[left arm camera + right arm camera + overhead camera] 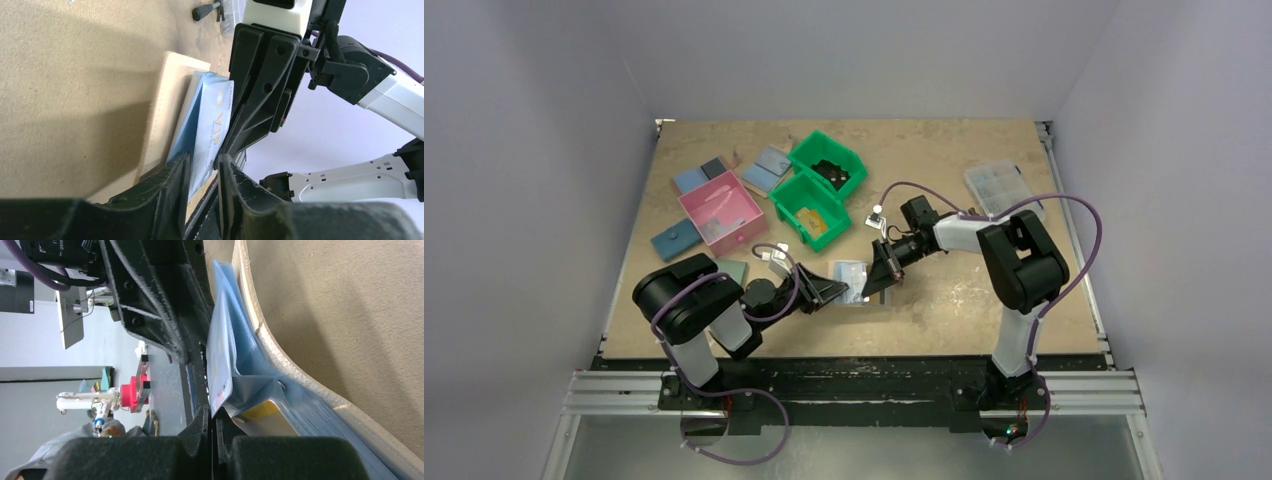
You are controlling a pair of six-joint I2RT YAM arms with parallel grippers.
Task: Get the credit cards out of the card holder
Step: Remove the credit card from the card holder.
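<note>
Jaws of the right gripper [211, 420] are clenched on a pale card [220, 350] between them — the holder [160, 115] is between the closing jaws of the left gripper [204, 161], evidently to be braced against the pull.

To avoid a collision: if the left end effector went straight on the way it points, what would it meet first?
Probably the right end effector, whose black body stands directly ahead. The left end effector straddles the card holder and its VIP card; depth is unclear.

You see soft, even light from above. Ahead of the left claw [203, 161] a broad soft shadow crosses the table [60, 150]; its near fingers [160, 200] are blurred.
</note>
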